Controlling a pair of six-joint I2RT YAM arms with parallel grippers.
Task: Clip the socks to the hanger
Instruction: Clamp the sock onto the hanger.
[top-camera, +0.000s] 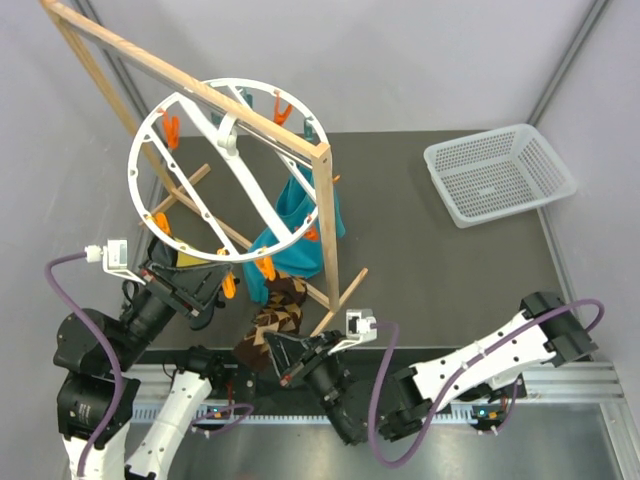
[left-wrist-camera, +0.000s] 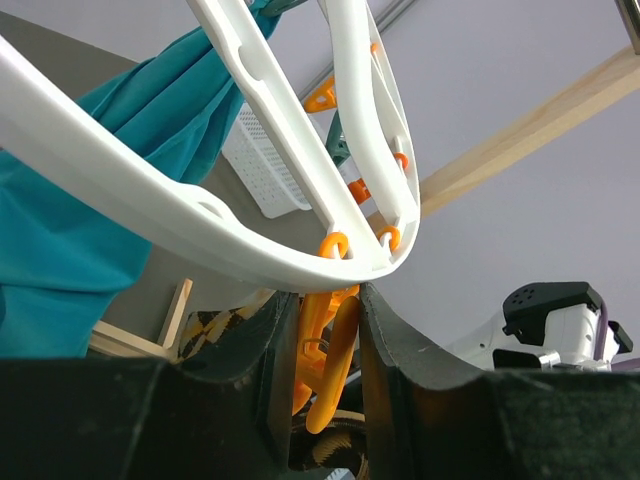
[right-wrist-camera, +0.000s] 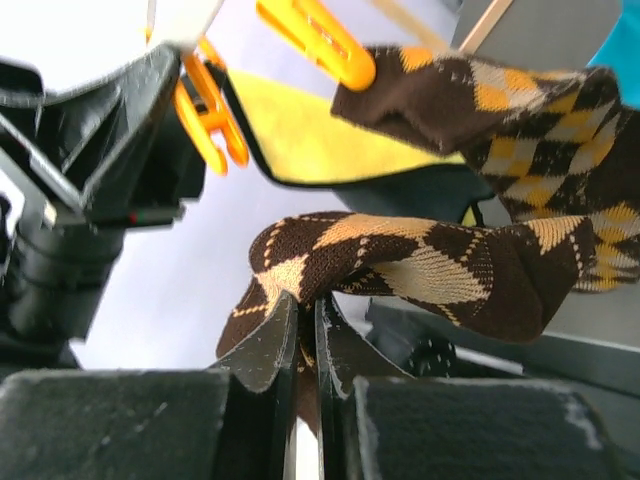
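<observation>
Sock (right-wrist-camera: 420, 270) end btwn R tool (right-wrist-camera: 300, 315) jaws

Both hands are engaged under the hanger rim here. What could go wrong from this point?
1. The right hand pinches only a thin fold of the sock; most hangs free, so it may slip out before reaching a clip.
2. The left hand squeezes an orange clip dangling under the hanger; the ring might swing and the clip twist loose.
3. In the top view both hands sit close together and might bump.
</observation>
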